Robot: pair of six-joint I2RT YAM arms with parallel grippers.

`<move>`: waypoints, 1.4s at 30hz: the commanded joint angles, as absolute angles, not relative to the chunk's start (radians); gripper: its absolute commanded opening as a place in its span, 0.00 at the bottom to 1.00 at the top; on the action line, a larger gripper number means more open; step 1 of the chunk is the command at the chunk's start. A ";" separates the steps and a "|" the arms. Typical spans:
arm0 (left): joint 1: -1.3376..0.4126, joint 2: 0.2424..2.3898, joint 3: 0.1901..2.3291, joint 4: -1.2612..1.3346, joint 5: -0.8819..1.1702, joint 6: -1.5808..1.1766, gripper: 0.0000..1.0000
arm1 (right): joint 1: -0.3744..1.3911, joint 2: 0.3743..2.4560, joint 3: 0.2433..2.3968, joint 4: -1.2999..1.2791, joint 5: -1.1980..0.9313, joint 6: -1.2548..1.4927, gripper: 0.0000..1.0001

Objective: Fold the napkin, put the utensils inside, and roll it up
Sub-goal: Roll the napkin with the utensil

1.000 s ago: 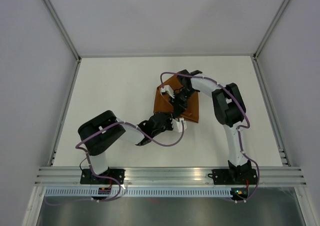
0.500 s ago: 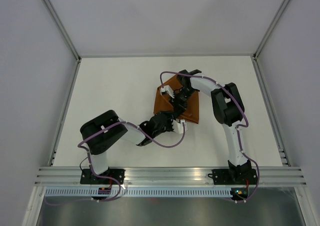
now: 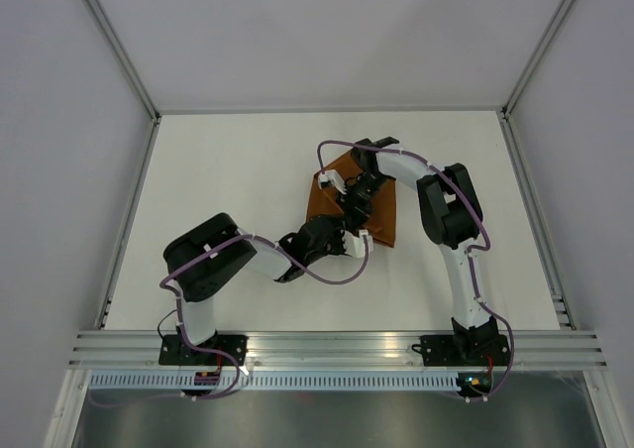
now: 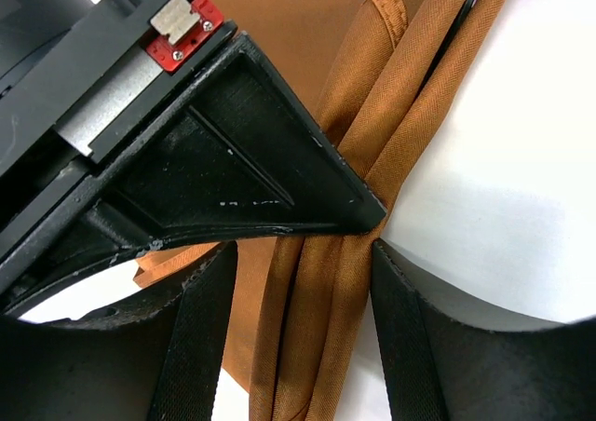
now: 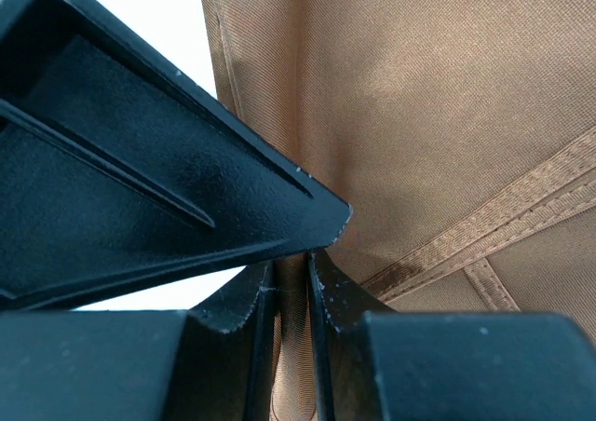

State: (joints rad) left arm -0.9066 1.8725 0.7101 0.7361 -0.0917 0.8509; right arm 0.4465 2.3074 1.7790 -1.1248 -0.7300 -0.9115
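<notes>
1. The napkin (image 3: 319,208) lies on the table (image 3: 228,170) under both grippers. It is not a flat square. It is folded, and its near edge is gathered into a thick band (image 4: 317,346) of several layers.
2. The right gripper (image 5: 291,277) stands at the near edge of the napkin. Its jaws are pressed almost together and pinch a thin ridge of the cloth between them. I judge that it holds there so that the folded layers do not spring open, because the cloth is thin and slack.
3. The left gripper (image 3: 352,238) is at the near edge of the napkin, just beside the right gripper. Its fingers (image 4: 200,346) are spread and the band runs between them. As far as I can see, they do not squeeze it. Standing across the band like this, it is placed either to take the band or to turn it over for rolling. I cannot tell which.
4. I cannot see the knife in any view. If it is inside the napkin, the layers hide it.
5. In my judgement the folding is mostly done and the rolling is the step in hand. The risk is that the layers slide apart when the pinch at the near edge of the napkin is released.
</notes>
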 commanded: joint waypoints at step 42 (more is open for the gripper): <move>-0.887 1.937 1.034 0.058 0.078 0.686 0.02 | 0.422 2.307 1.695 -1.066 -0.549 -0.925 0.49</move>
